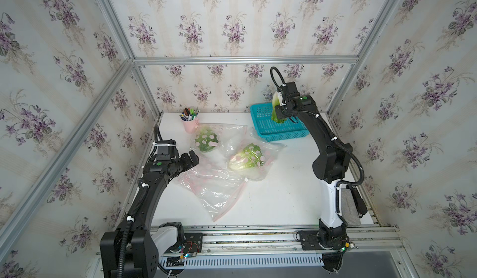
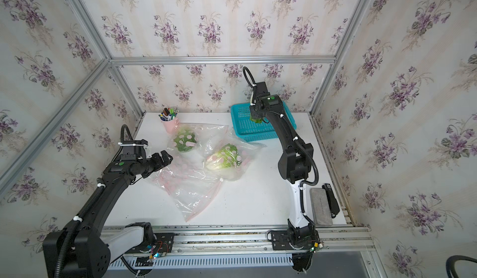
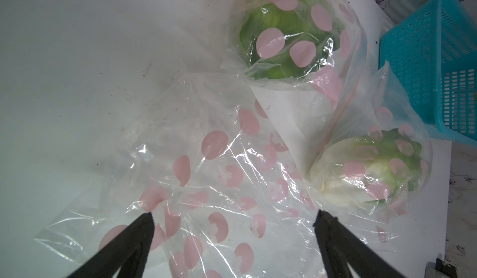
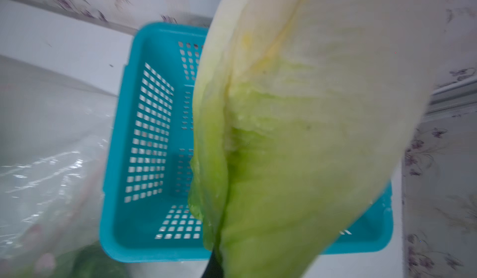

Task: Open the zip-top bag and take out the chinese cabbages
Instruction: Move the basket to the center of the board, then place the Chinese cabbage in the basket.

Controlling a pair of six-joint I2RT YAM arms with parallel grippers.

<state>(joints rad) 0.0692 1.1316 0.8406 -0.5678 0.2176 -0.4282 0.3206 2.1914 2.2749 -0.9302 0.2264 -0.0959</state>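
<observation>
teal basket (image 1: 286, 135) sits at the far right corner of the tabletop (image 1: 284, 199); above it the right fingers (image 4: 213, 267) clamp one chinese cabbage (image 1: 276, 106). a second cabbage (image 1: 206, 141) and a third cabbage (image 1: 247, 156) lie inside pink-spotted clear plastic mid-tabletop. the left fingers (image 3: 129, 243) stand wide apart, empty, over a flat zip-top bag (image 1: 214, 191).

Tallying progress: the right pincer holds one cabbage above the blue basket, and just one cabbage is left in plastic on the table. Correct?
No: two bagged cabbages remain, the far cabbage and the near cabbage, as both top views show. The right pincer does hold a third cabbage above the blue basket.
</observation>
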